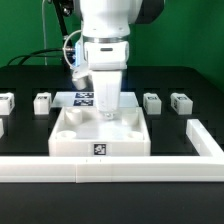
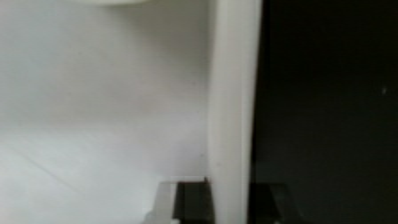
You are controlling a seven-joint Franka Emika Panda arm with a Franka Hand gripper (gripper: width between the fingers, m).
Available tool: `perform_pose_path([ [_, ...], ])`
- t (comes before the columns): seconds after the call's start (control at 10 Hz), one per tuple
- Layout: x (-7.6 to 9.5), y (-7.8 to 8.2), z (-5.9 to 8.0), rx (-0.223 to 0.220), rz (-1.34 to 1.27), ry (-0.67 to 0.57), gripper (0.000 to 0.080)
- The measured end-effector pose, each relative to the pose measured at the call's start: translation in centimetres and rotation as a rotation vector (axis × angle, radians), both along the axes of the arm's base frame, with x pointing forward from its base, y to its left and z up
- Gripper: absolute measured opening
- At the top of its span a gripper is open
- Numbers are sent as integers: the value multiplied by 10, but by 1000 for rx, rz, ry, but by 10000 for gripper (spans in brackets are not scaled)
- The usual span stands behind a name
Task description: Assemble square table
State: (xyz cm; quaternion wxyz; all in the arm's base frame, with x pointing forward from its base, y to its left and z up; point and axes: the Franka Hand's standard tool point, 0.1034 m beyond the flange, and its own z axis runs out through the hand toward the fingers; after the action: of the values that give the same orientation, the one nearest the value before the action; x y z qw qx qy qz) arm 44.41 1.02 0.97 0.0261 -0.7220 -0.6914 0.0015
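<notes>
Hanging over the square table (image 1: pixel 70 140) with gripper (image 1: pixel 104 114) nearly shut; risking shoving slab askew through off-centre contact.

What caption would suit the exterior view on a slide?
Gripper poised at the far edge of the square tabletop, loose white legs lined up behind.

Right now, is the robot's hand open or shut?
Gripper: nearly shut; it sits low at the square table.

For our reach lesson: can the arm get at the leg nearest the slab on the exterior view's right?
Probably yes: that leg stands alone, nothing over it; the arm, low over the slab, must lift first.
</notes>
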Motion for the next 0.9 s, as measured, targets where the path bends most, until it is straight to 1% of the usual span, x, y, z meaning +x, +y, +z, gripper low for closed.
perform_pose_path([
  [0.2,13,25,-1,10,4,-9,60],
  [0.3,17,33,-1,12,-9,-11,60],
  [0.5,28,53,-1,19,7,-21,60],
  [0.7,35,66,-1,20,40,-33,60],
  [0.9,39,71,-1,20,41,-35,60],
])
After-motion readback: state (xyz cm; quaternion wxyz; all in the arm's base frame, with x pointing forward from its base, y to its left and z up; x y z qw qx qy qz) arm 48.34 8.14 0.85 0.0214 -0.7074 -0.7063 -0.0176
